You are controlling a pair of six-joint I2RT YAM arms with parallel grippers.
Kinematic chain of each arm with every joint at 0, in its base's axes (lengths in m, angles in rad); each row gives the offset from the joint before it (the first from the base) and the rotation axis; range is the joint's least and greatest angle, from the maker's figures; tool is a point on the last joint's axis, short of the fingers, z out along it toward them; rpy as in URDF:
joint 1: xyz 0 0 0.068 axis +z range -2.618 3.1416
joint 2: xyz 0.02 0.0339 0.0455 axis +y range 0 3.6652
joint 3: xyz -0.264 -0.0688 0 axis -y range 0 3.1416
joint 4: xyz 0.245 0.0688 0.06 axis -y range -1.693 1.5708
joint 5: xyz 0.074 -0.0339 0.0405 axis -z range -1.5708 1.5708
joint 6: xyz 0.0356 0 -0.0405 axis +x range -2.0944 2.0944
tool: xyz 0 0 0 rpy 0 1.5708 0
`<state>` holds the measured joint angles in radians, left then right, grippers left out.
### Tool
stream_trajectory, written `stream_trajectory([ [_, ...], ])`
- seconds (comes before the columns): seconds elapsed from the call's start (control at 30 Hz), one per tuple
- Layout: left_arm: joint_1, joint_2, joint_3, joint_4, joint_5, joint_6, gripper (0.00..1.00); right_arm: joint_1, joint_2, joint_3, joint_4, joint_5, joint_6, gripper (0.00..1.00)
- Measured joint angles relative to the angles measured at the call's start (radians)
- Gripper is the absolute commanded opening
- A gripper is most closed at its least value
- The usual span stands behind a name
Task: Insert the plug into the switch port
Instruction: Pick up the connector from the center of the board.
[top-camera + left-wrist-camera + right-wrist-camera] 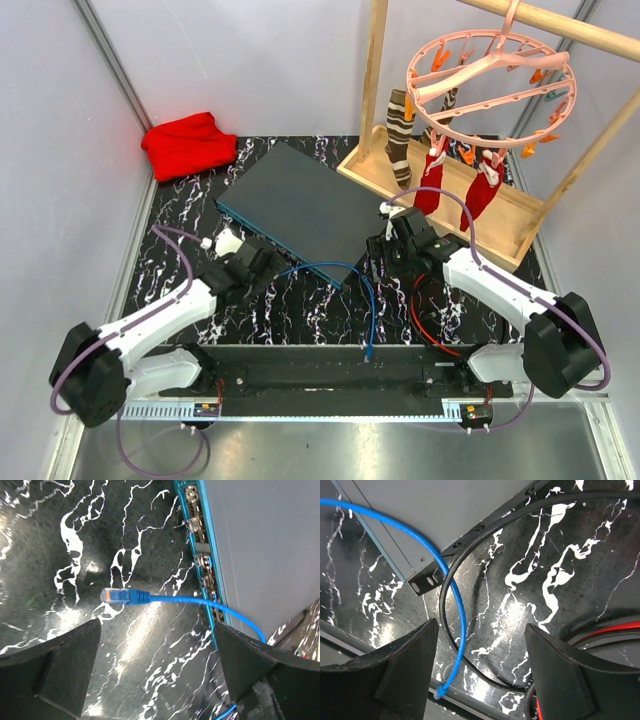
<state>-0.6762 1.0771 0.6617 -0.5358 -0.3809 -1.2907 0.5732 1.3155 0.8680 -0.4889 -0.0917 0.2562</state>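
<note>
a black desk [300, 310] veined with white sits between pale grey walls. at its far left corner lies a red cloth [188, 143], well apart from the work.

the left fingers [65, 660] hang spread wide and hold nothing. the plug [114, 596] lies flat on the desk between and just beyond them. it sits near the front edge of the switch [300, 195], on its near-left side. its clear nose points away from the sockets [200, 560], and the blue cable [200, 602] curves back from it toward that edge.

the step in hand looks like the pick-up. to do it well, bring the left fingers down astride the plug's body and close on its flat sides just behind the nose, not on the soft cable. once lifted, the plug needs turning right round, since it faces the wrong way. then hold it level with a free socket and push straight in. a skewed approach would likely jam on the blue rim.

the right fingers [410, 665] stand partly apart and hold nothing. they hover over the switch's near-right corner, where a black cable [445, 605] crosses the blue one. they could steady the box or ease the slack.

at the far right stands a wooden rack [440, 190].
</note>
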Motion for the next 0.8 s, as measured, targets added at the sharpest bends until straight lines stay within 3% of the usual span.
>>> stream_trajectory([
  [0.3,0.0,0.201,0.047,0.044,-0.014,-0.155,0.87,-0.013,-0.007,-0.032,0.116,-0.081,0.069,0.78],
  [0.53,0.002,0.247,0.036,0.091,-0.027,-0.239,0.63,-0.043,-0.007,-0.063,0.183,-0.095,0.141,0.78],
  [0.8,0.027,0.251,-0.034,0.193,-0.041,-0.286,0.36,-0.057,0.072,-0.098,0.321,-0.074,0.38,0.76],
])
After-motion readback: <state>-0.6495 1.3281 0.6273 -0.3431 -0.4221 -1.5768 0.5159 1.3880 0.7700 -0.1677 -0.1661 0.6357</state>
